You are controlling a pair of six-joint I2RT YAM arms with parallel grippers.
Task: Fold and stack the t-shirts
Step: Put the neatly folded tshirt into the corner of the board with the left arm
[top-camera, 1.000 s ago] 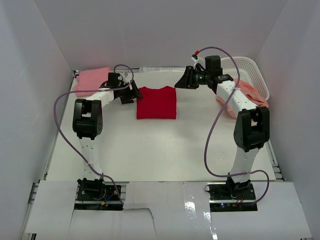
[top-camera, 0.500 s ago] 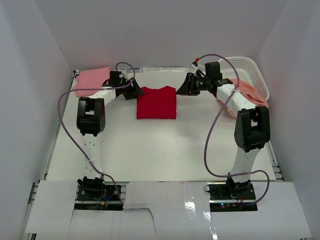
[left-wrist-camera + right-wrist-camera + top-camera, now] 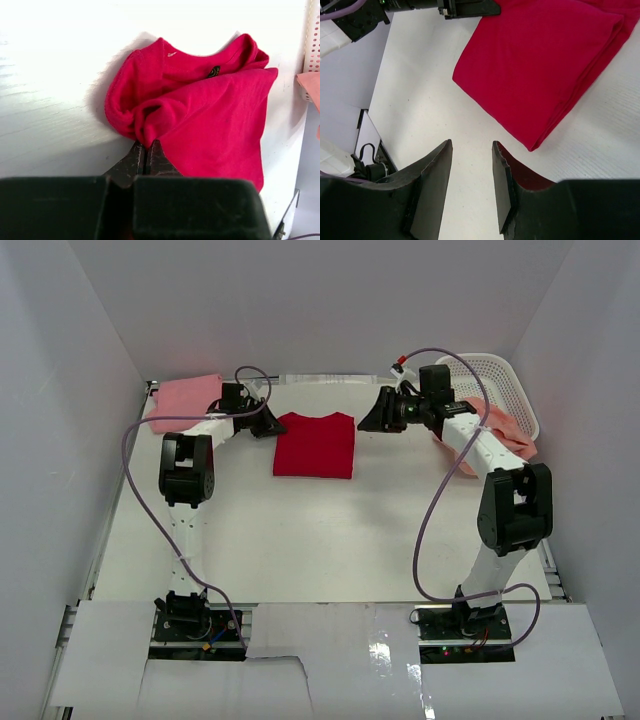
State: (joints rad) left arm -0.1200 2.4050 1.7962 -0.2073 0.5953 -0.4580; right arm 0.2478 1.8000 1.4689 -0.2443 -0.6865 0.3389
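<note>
Pinching the red t-shirt (image 3: 210, 115) with the left jaws, both tips pressed together on a bunched fold at its edge, cloth puckering up right at the tips in the left wrist view. Gripping at the shirt's far-left corner per the top view, neck label (image 3: 214, 71) showing further along. Holding the right jaws released, clear gap between the two fingers (image 3: 432, 190), nothing in that gap but bare counter (image 3: 320, 540). Hovering those just beside the shirt's right edge, not touching cloth as far as the right wrist view is showing. Seeing the red t-shirt lying folded into a rough rectangle at the far middle of the counter, between the two sets of jaws, layered fold edge facing the right ones. Seeing the pink t-shirt (image 3: 185, 398) lying flat at the far-left corner, near the left arm (image 3: 190, 465), apart from the red one. Seeing the salmon t-shirt (image 3: 503, 430) draping over the near side of the white basket (image 3: 492, 368) at far right, partly hidden behind the right arm (image 3: 515, 510). Catching a strip of that basket and a bit of salmon cloth at the right border of the left wrist view too. Not stacking anything yet: three shirts sitting in three separate spots.
</note>
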